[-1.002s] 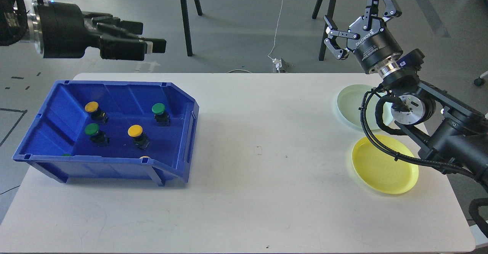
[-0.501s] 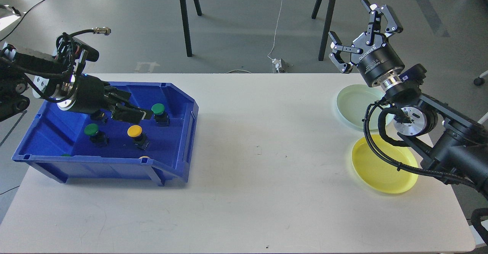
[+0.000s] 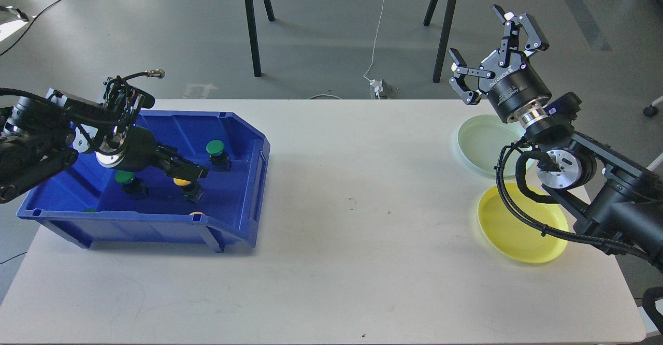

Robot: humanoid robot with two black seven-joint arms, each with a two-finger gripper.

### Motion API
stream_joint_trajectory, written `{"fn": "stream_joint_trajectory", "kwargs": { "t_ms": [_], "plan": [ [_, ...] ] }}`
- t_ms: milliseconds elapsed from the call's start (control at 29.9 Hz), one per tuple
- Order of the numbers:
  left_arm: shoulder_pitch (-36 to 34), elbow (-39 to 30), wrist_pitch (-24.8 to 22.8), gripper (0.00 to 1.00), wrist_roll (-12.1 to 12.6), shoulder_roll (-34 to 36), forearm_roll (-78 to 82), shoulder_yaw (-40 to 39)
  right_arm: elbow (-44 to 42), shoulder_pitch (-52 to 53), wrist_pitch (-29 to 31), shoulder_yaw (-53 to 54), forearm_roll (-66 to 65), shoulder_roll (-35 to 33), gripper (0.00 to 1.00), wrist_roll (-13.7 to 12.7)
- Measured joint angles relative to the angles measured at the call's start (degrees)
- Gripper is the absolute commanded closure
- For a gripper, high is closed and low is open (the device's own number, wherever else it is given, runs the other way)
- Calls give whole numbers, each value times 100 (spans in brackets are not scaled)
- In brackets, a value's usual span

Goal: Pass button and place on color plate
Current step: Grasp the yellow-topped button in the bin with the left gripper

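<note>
Early stage. Left gripper (image 3: 194, 172) inside blue plastic bin (image 3: 248, 215) at nine o'clock, over yellow-capped push button (image 3: 182, 183) (finger spacing unreadable). Right gripper (image 3: 491, 44) spread wide, empty. Round yellow plate (image 3: 513, 231) at four o'clock bare.

Bright, even daylight — sharp focus throughout, no motion blur. Soft shadow lies under the blue bin (image 3: 155, 228), and a sunlit patch glares at the far left, beyond the left gripper (image 3: 192, 171).
</note>
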Motion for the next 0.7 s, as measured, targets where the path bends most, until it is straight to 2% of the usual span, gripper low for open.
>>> {"fn": "stream_joint_trajectory", "kwargs": {
  "t_ms": [702],
  "plan": [
    [328, 682, -1, 2, -1, -475, -5, 4, 18, -131, 10, 10, 7, 0, 1, 0]
  ]
}}
